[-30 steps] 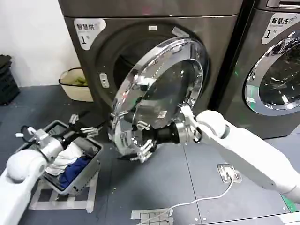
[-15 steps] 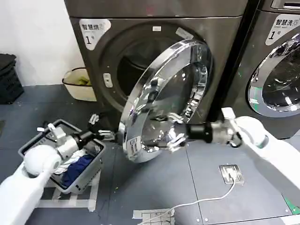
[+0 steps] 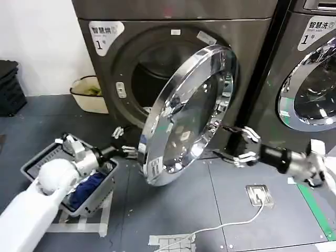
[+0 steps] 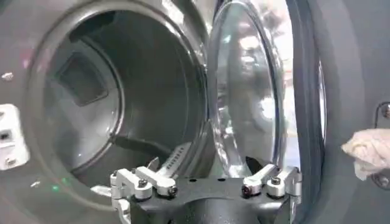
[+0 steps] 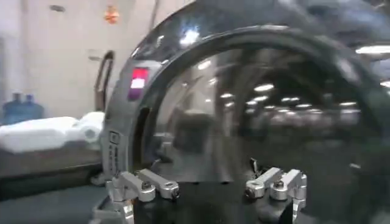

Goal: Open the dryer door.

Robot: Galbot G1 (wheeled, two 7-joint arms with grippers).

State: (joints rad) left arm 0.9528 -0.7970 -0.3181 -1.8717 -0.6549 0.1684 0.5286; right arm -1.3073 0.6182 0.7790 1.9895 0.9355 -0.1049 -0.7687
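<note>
Two grippers flank the door (image 3: 186, 118), which stands swung well out from the dryer (image 3: 173, 47).

Right gripper (image 3: 242, 147) sits just beside the door's hinge-side edge, fingers spread apart, gripping nothing (its wrist view faces the dark glass). Left gripper (image 3: 125, 148) hovers at the door's lower free edge, between the door and a laundry basket (image 3: 37, 165), fingers parted and empty, facing the open drum (image 4: 103, 103).
</note>
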